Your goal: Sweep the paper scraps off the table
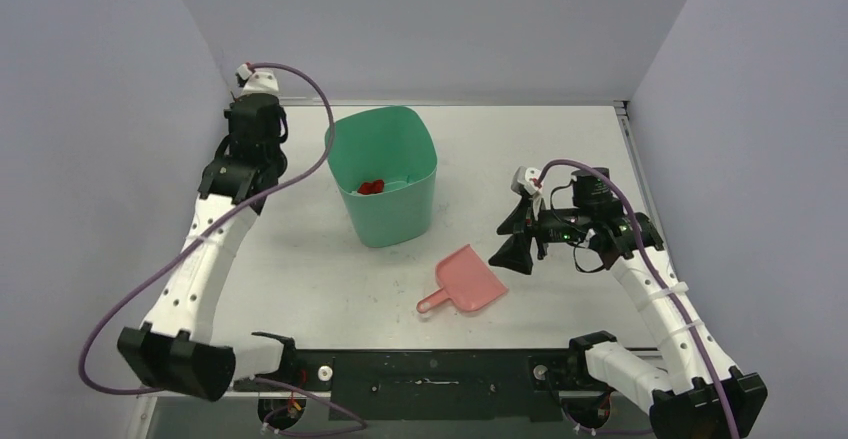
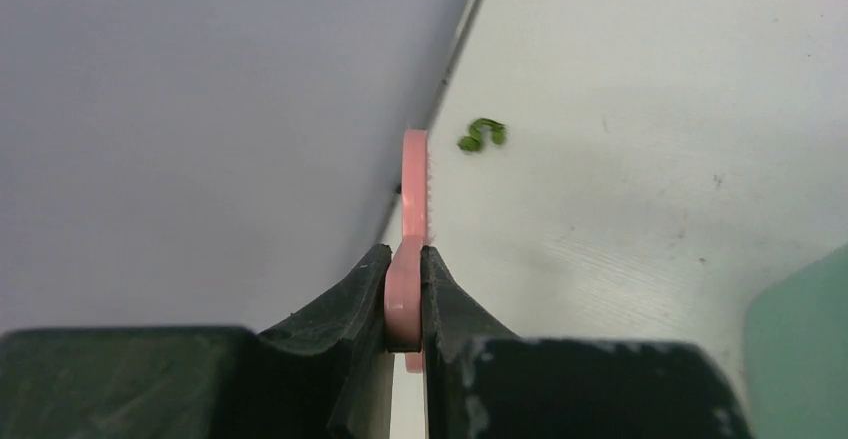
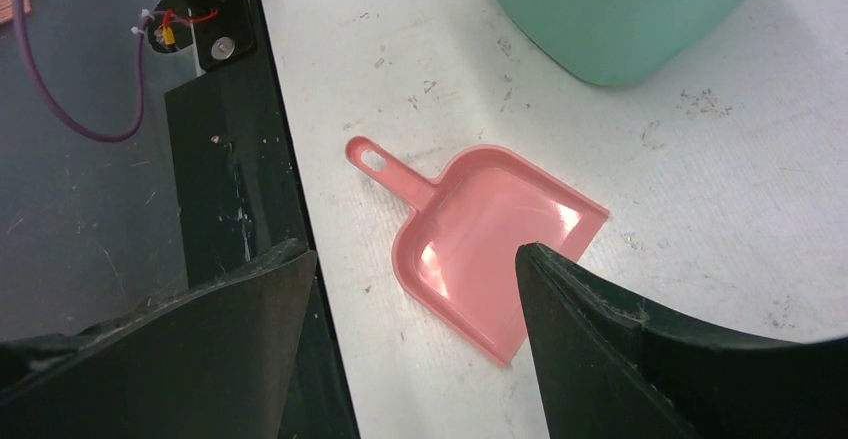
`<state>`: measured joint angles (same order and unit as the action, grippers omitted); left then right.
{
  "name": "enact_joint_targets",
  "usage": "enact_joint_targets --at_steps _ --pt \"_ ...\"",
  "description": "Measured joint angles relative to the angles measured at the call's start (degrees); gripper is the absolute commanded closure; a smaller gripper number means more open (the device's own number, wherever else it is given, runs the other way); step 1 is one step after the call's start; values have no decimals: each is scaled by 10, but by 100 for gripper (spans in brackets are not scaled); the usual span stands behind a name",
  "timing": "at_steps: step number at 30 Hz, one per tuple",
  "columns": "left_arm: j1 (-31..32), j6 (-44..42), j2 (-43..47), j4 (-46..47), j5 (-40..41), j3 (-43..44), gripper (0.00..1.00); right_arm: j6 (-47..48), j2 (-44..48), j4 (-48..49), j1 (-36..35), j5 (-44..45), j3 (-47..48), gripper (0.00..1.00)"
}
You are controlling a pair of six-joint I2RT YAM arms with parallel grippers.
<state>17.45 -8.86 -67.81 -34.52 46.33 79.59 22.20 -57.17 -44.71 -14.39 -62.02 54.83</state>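
left tool grips the brush, right tool hangs wide over the dustpan

the left tool (image 2: pixel 405 309) is clamped narrow on a pink brush (image 2: pixel 414 184), seen edge-on, whose thin handle is pinched between the two black fingers. the brush points along the desk (image 1: pixel 300 279) close to the left wall (image 2: pixel 200 109). one green paper scrap (image 2: pixel 482 135) lies on the desk well below the brush tip, to its right and not touching it, near the desk's edge along the wall. red paper scraps (image 1: pixel 372 187) sit at the bottom of the teal bin (image 1: pixel 385 221), which stands upright on the far middle of the desk. the right tool (image 3: pixel 412 251) hovers with its fingers spread wide and nothing between them, above the pink dustpan (image 3: pixel 480 249). the dustpan lies flat on the desk near the bin, apart from it, with its handle angled toward the near edge.
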Motion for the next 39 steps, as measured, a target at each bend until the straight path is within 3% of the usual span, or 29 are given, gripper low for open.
enact_joint_targets --at_steps 5,11,17,24,32,39 --pt "-121 88 -104 41 -122 -28 100 9 31 -4 0 0 0 25" --pt "-158 105 -165 114 -156 -85 100 14 61 -4 0 -3 0 25" --pt "-213 108 -266 180 -186 -35 100 9 59 0 0 -4 -2 25" --pt "-214 58 -342 227 -176 15 100 10 61 -1 4 -3 -4 25" --pt "-233 -6 -479 228 -192 219 100 12 49 -5 21 -3 -4 25" --pt "-247 -13 -529 208 -249 256 100 22 17 -21 24 1 -2 26"
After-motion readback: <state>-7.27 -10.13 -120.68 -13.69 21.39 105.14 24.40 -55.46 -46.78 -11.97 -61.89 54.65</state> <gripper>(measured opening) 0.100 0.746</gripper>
